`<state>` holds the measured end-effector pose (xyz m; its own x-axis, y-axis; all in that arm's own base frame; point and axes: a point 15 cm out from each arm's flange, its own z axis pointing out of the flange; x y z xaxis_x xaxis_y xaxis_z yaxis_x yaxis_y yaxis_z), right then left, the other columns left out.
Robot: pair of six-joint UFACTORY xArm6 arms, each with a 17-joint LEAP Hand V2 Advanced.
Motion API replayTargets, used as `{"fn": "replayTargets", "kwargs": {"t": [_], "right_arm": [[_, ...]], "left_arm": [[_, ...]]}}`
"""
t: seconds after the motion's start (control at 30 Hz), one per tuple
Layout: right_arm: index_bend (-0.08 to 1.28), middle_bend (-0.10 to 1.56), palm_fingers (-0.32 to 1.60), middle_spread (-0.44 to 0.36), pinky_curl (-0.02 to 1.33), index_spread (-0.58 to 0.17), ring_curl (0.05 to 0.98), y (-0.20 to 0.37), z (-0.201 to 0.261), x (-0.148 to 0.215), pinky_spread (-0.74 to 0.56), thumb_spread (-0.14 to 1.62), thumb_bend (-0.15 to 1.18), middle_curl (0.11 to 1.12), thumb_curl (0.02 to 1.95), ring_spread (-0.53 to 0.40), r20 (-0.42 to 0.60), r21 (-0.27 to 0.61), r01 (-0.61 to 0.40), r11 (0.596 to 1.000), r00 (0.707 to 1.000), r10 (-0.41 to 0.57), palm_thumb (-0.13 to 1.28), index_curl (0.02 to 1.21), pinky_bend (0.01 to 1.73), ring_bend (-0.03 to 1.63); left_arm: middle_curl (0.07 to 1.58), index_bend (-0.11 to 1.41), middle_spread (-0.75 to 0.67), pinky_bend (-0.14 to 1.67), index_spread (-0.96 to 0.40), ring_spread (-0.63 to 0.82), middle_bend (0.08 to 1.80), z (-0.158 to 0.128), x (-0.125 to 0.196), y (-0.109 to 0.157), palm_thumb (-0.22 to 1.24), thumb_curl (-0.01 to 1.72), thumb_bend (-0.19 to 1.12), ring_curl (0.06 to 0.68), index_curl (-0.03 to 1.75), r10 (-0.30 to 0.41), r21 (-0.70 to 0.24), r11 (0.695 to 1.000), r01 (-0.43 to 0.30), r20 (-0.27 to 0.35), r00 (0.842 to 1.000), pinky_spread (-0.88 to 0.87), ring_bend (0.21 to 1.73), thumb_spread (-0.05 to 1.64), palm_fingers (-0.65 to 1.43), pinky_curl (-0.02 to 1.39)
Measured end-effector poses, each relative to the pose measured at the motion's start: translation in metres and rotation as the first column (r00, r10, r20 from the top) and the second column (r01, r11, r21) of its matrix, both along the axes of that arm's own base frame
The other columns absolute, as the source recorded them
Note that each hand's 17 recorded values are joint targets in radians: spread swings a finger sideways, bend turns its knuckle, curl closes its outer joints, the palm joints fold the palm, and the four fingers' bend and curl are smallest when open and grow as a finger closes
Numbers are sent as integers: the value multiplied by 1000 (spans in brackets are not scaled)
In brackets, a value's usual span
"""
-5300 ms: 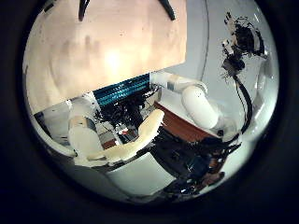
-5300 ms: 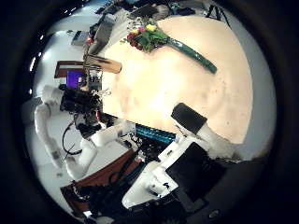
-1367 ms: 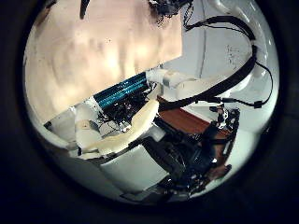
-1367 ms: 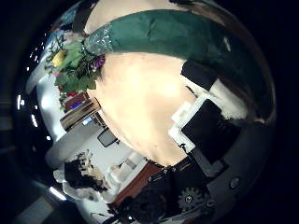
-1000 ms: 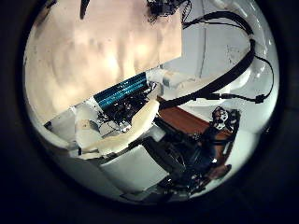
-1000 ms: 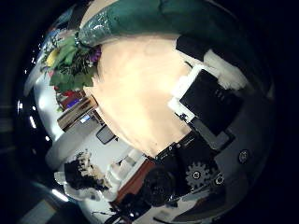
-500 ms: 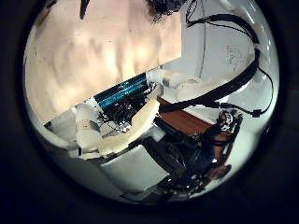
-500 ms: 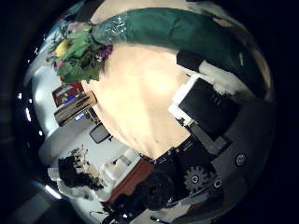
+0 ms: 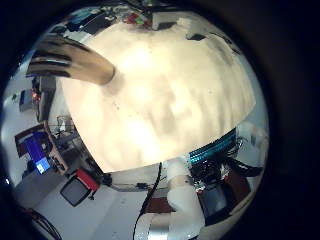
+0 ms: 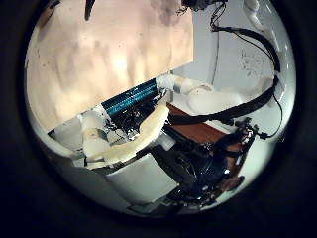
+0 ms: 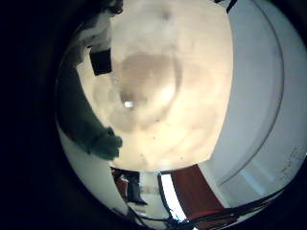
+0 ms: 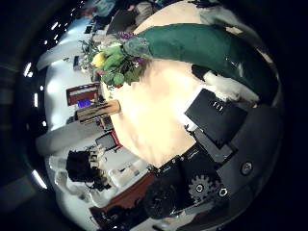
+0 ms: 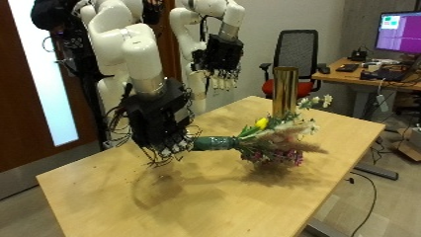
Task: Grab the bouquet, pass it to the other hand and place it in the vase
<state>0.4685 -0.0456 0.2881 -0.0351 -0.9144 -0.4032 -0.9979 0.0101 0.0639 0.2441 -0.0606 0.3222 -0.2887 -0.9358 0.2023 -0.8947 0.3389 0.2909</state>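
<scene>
While the right hand (image 13: 169,123) grips the green-wrapped flower bouquet (image 13: 270,138) lifted off the wooden table (image 13: 198,197), its heavy blooms may droop and slip.

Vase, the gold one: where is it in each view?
Outside view: vase upright on the table, behind the bouquet.
Left little finger view: vase at the tabletop's edge.
Left thumb view: not in it.
Right little finger view: not in it.
Right thumb view: vase near the bouquet's flowers.
Shared landmark: the table.
</scene>
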Motion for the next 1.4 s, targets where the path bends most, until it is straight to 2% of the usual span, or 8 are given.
{"fn": "replayTargets", "kwargs": {"t": [0.2, 0.37, 0.63, 0.73, 0.83, 0.97, 1.23, 1.4], "right_arm": [[1081, 1304, 1108, -123, 782, -246, 656, 4, 40, -17, -199, 418, 2, 790, 890, -186, 61, 185, -7, 983, 998, -4, 1238, 889, 1285, 1441], [1077, 1308, 1107, -122, 815, -248, 658, 7, 63, -23, -205, 351, -7, 791, 920, -185, 118, 344, -12, 939, 993, -30, 1236, 897, 1255, 1448], [1072, 1311, 1117, -119, 868, -248, 657, 19, 101, -50, -215, 278, -13, 785, 946, -178, 188, 608, -105, 787, 982, -15, 1229, 905, 1214, 1448], [1070, 1316, 1118, -119, 883, -248, 655, 30, 114, -62, -219, 260, -13, 785, 951, -176, 216, 698, -158, 698, 976, 5, 1228, 907, 1198, 1451], [1073, 1316, 1120, -118, 899, -249, 655, 41, 120, -74, -223, 243, -15, 784, 954, -175, 227, 764, -194, 616, 973, 24, 1226, 911, 1185, 1455], [1074, 1316, 1119, -118, 911, -250, 655, 56, 132, -92, -226, 233, -15, 784, 956, -174, 269, 802, -269, 533, 960, 79, 1226, 913, 1177, 1457], [1070, 1325, 1121, -117, 957, -252, 652, 92, 143, -121, -229, 216, -15, 780, 959, -174, 339, 808, -391, 440, 920, 196, 1226, 919, 1145, 1458], [1068, 1327, 1121, -117, 978, -253, 651, 111, 143, -134, -230, 213, -15, 777, 960, -173, 330, 825, -412, 386, 907, 261, 1226, 921, 1132, 1458]], "left_arm": [[384, 214, 4, 173, -29, 260, 291, 4, 18, 14, 281, 290, -28, 149, 497, 70, -21, 997, -69, 31, 997, 348, 472, 967, 436, 166], [387, 223, -40, 182, -46, 213, 307, 14, 22, 10, 302, 292, -23, 146, 503, 107, -76, 992, -104, 26, 994, 296, 482, 984, 473, 163], [383, 219, -22, 183, -53, 187, 289, 27, 33, 11, 316, 286, -26, 135, 510, 173, -162, 973, -164, 40, 984, 252, 491, 1011, 487, 165], [359, 192, 130, 213, -22, 190, 198, 31, 36, -2, 292, 280, -32, 142, 506, 194, -236, 955, -182, 29, 981, 231, 535, 1017, 455, 181], [339, 138, 260, 269, 59, 245, 183, 38, 43, -9, 223, 269, -39, 152, 459, 228, -327, 922, -208, 24, 973, 230, 586, 1005, 381, 208], [336, 139, 328, 312, 119, 294, 204, 53, 54, -24, 174, 269, -35, 156, 409, 246, -438, 875, -207, 35, 969, 254, 622, 972, 336, 226], [345, 145, 330, 357, 181, 325, 218, 87, 70, -42, 125, 283, -34, 160, 341, 280, -599, 782, -173, 91, 956, 298, 660, 889, 244, 252], [349, 136, 310, 385, 203, 334, 248, 113, 77, -61, 150, 303, -29, 165, 301, 281, -728, 674, -127, 93, 955, 264, 708, 847, 254, 264]]}}
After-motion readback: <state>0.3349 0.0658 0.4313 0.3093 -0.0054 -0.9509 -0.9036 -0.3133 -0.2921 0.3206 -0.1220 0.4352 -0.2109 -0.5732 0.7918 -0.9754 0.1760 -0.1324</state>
